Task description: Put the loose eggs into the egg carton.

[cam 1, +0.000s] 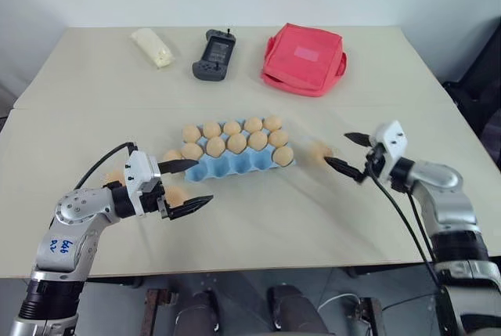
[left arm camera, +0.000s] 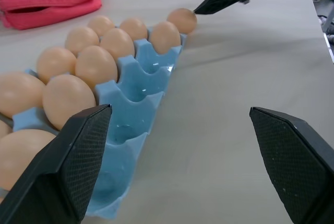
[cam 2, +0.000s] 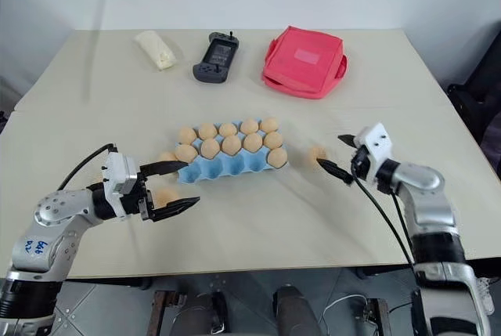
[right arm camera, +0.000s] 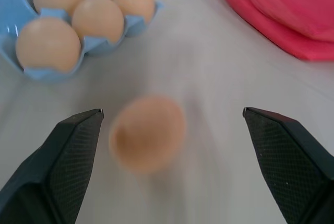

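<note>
Right gripper (cam 1: 350,155) facing carton's (cam 1: 235,165) short end

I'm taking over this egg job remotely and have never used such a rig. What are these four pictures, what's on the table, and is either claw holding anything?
The two wide pictures come from the robot's head, looking down over its arms. The other two come from a camera on each wrist, looking out between that claw's black fingers.

On the table lies the light blue egg carton, its far rows full of eggs and its near row of cups bare but for one egg at the right end. One loose egg lies just in front of the right gripper; more lie by the left gripper. At the far edge are a red pouch, a dark handheld device and a pale cream bundle.

Both grippers are open and hold nothing.
</note>
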You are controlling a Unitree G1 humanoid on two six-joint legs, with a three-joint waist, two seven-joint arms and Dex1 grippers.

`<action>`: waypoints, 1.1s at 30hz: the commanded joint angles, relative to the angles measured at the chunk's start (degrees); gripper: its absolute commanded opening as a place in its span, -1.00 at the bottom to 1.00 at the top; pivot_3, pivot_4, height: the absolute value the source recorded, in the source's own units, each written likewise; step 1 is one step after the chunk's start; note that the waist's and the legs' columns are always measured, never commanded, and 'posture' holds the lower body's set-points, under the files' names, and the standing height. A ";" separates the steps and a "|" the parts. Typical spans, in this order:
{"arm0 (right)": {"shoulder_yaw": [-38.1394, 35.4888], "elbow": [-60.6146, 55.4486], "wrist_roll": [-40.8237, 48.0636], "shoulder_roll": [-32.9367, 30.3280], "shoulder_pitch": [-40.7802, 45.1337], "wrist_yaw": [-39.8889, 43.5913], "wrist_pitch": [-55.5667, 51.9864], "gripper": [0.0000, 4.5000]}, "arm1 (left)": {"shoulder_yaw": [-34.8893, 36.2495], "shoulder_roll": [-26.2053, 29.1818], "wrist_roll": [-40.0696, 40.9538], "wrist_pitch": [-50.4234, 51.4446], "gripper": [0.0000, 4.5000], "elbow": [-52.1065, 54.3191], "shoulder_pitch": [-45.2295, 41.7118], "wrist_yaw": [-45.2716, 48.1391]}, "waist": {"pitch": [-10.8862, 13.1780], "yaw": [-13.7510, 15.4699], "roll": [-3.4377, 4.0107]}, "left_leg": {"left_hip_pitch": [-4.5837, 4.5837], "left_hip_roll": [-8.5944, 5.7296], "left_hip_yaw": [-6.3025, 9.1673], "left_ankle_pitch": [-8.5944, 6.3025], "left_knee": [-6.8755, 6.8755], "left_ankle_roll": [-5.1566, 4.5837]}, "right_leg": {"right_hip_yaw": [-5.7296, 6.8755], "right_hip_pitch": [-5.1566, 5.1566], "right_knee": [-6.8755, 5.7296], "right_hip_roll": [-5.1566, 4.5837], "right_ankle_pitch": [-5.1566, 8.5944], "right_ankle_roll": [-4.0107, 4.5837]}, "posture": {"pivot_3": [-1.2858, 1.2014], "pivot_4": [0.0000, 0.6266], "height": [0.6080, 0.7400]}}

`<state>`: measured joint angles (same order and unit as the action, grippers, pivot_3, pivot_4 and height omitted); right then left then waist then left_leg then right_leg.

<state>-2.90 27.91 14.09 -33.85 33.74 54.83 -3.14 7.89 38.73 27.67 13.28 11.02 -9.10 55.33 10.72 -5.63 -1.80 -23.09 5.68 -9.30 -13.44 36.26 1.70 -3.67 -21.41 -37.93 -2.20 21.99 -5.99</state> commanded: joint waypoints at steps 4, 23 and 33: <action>0.50 17.56 -2.94 2.49 8.74 2.51 7.64 1.00 | 2.08 -0.17 0.92 -0.27 1.00 3.85 1.07 -1.75 | 0.01 0.35 0.02 | -0.01 -0.01 -0.02 0.00 -0.01 0.00 | 0.00 0.00 0.07 -0.01 0.00 0.00 | 0.03 -0.52 1.00; 2.82 -6.29 3.62 10.55 9.03 7.13 -1.76 -0.24 | 8.70 0.68 1.85 -0.48 1.00 5.20 8.27 -4.00 | 0.03 -0.93 0.06 | -0.02 0.17 0.01 0.07 -0.04 0.12 | 0.00 -0.06 -0.08 -0.10 0.00 0.01 | 0.03 -0.52 1.00; 11.24 -7.47 -2.03 18.54 9.12 4.33 0.48 0.08 | 13.37 0.73 1.25 -0.62 1.00 4.10 12.37 -4.72 | 0.03 -0.60 0.05 | -0.13 0.11 0.13 0.02 -0.13 0.05 | 0.22 -0.09 0.00 -0.17 0.03 0.06 | 0.03 -0.52 1.00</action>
<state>8.27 21.04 12.18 -15.64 42.51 59.05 -4.25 19.70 39.17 28.09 13.23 14.33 2.94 50.84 10.75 -6.22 -1.74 -23.21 5.79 -9.19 -13.43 36.13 1.73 -3.44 -21.50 -37.92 -2.39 22.02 -5.93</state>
